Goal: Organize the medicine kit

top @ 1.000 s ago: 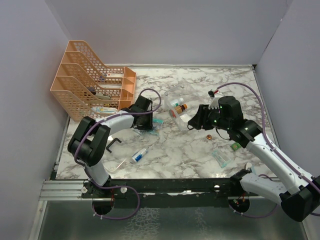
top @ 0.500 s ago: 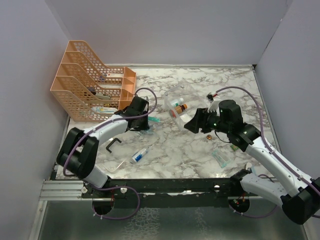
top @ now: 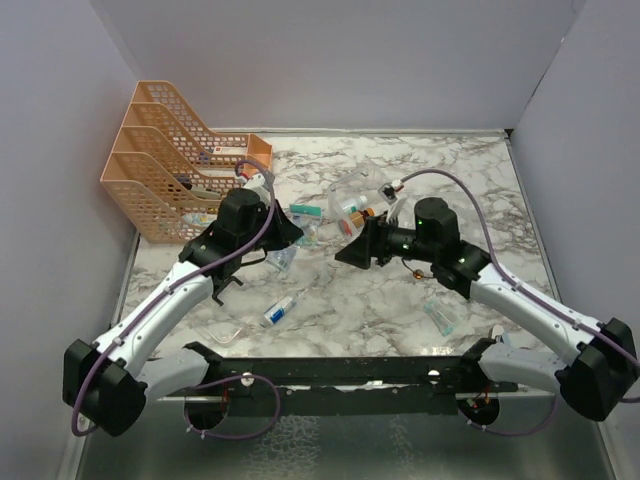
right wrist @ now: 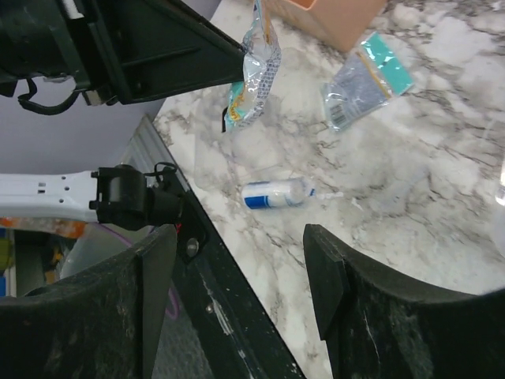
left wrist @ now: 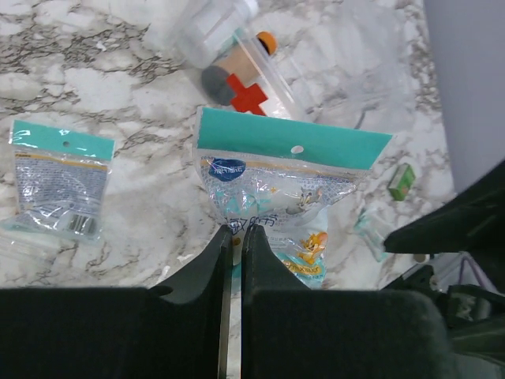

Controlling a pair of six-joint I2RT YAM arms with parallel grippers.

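My left gripper (top: 289, 236) (left wrist: 234, 229) is shut on a clear plaster packet with a teal header and a cartoon print (left wrist: 288, 178). It holds the packet above the table, where it hangs in the right wrist view (right wrist: 255, 71). The clear medicine kit pouch with a red cross (top: 355, 205) (left wrist: 237, 79) lies just beyond, with small bottles inside. My right gripper (top: 350, 252) (right wrist: 237, 237) is open and empty, just right of the left gripper and facing it.
A second teal-headed packet (top: 305, 211) (left wrist: 59, 185) (right wrist: 367, 79) lies beside the pouch. A white and blue tube (top: 280, 310) (right wrist: 276, 192) lies near the front edge. An orange file rack (top: 180, 170) stands at the back left. A small packet (top: 443, 315) and a green box (left wrist: 402, 180) lie at the right.
My left arm has risen almost straight up and lifted the cartoon packet off the table. My right gripper has moved left towards it.
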